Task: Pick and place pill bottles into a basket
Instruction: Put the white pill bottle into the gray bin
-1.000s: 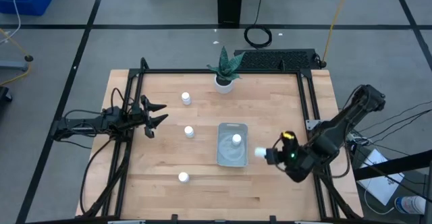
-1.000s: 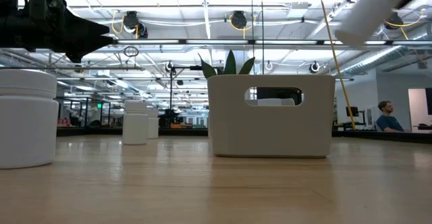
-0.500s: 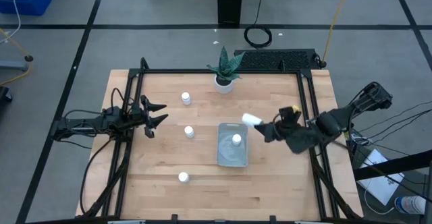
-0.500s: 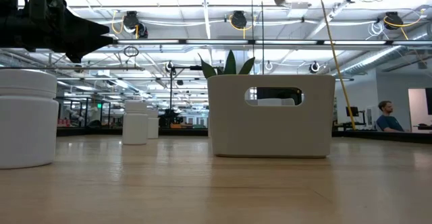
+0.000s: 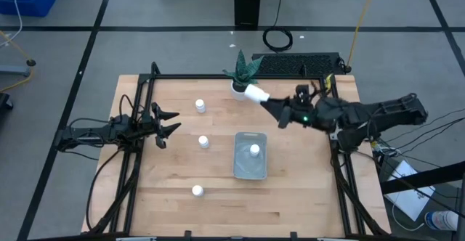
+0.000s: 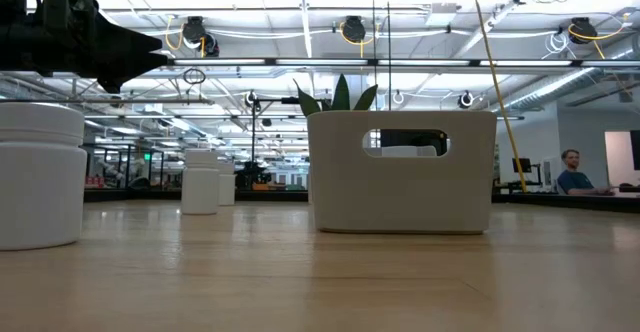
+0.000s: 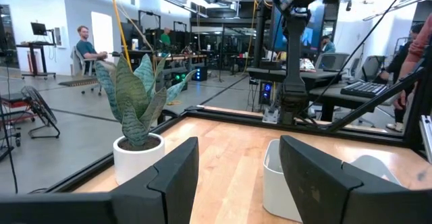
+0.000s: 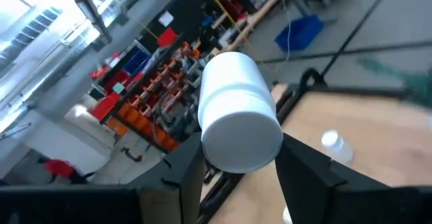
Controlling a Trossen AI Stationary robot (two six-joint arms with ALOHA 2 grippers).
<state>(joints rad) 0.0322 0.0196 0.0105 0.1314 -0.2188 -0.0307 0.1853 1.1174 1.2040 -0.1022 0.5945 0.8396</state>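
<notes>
right tool (image 5: 267, 101) clamped on 1 pill bottle (image 5: 253, 93) up by the plant pot (image 5: 240, 88) | left tool (image 5: 168, 123) open, parked at surface edge | basket (image 5: 250, 170) has 1 bottle

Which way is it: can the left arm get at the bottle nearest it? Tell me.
Probably yes. The left gripper hangs open at the table's left edge, and that bottle stands upright on bare wood close by, with nothing between them.

A potted plant (image 5: 242, 75) stands on the table (image 5: 167, 205).

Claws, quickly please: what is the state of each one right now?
Left claw: open, holding nothing, at the table's left edge.
Right claw: closed on a pill bottle, raised near the plant pot.
</notes>
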